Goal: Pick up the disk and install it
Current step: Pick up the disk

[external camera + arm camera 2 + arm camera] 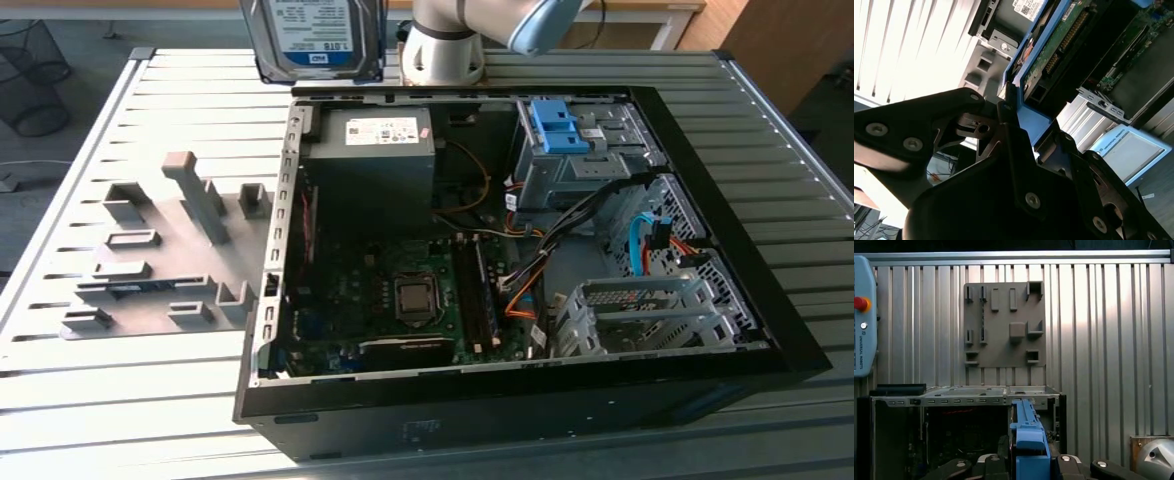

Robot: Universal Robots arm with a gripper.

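Note:
The disk (318, 40) hangs in the air above the far edge of the open computer case (274, 300), its white-and-blue label facing the exterior view and a blue carrier frame along its edges. In the second wrist view my gripper (1029, 125) is shut on the disk (1054, 52), the black fingers (1004, 112) clamping the blue frame, with the green circuit board side showing. In the first wrist view the blue edge of the disk (1026, 432) stands upright between the fingertips (1068, 460), over the case's interior.
Inside the case are a dark grey box with a white sticker (371, 150), a drive cage holding a bare blue bracket (558, 125), a silver cage (641, 315) and loose cables. A grey fixture plate (160, 250) lies on the slatted table at the exterior view's left. A pendant (861, 315) lies nearby.

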